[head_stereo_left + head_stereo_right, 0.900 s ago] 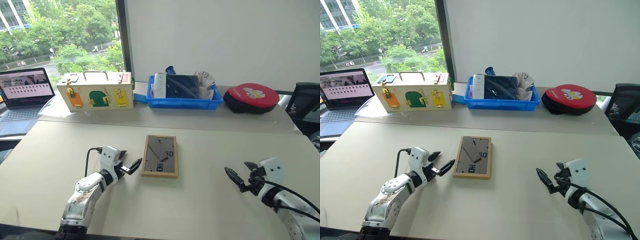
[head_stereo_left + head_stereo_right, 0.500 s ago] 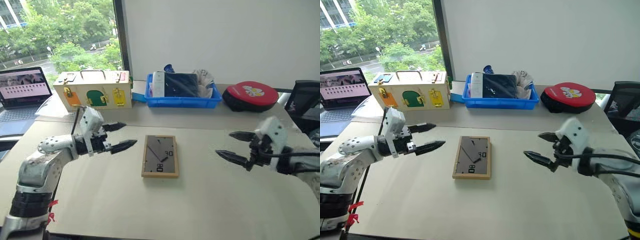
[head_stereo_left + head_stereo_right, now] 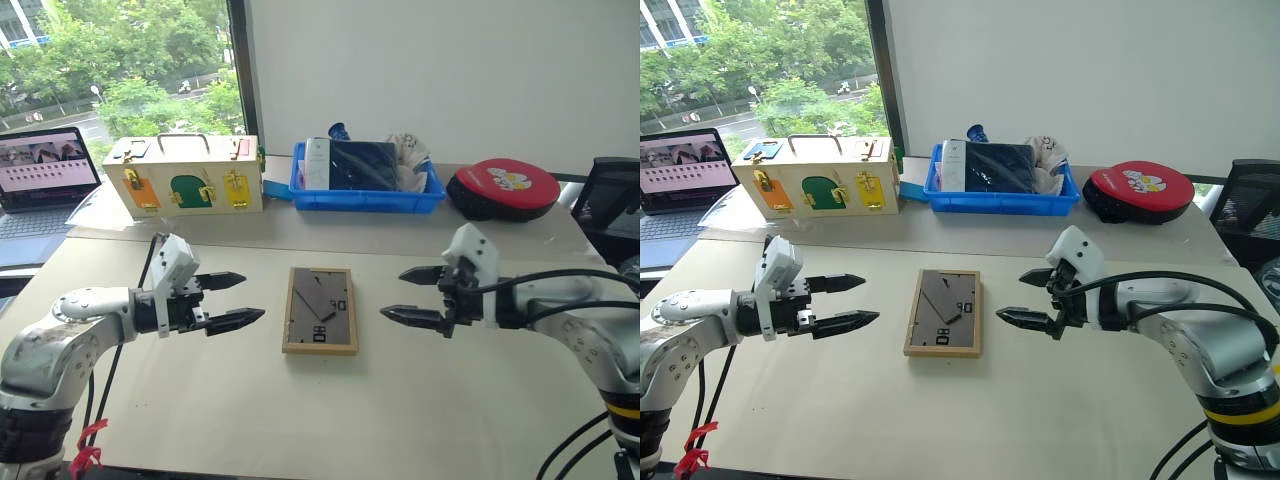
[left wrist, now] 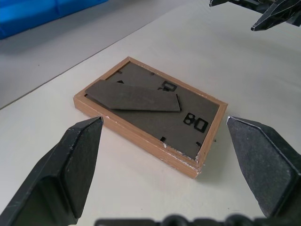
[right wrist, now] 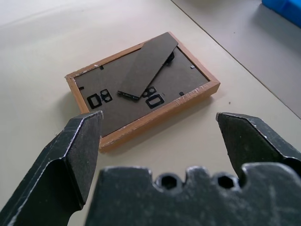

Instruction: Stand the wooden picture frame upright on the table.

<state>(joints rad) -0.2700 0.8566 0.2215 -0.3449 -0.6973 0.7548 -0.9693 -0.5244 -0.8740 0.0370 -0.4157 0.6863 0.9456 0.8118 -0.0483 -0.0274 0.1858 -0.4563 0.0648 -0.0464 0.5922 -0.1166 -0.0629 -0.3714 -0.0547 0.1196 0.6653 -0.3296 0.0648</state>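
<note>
Flat between pincers: wooden picture frame (image 3: 320, 310)

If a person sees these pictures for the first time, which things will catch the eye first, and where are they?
First, the wooden picture frame lying face down in the middle of the table, its dark back and folded stand upward. Next, the left hand and right hand, both open, pointing at it from either side without touching. Behind, a blue bin and a red case stand out.

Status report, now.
Left gripper and right gripper open, flanking wooden picture frame. Frame flat on table, back up, untouched. Nothing in the way.
</note>
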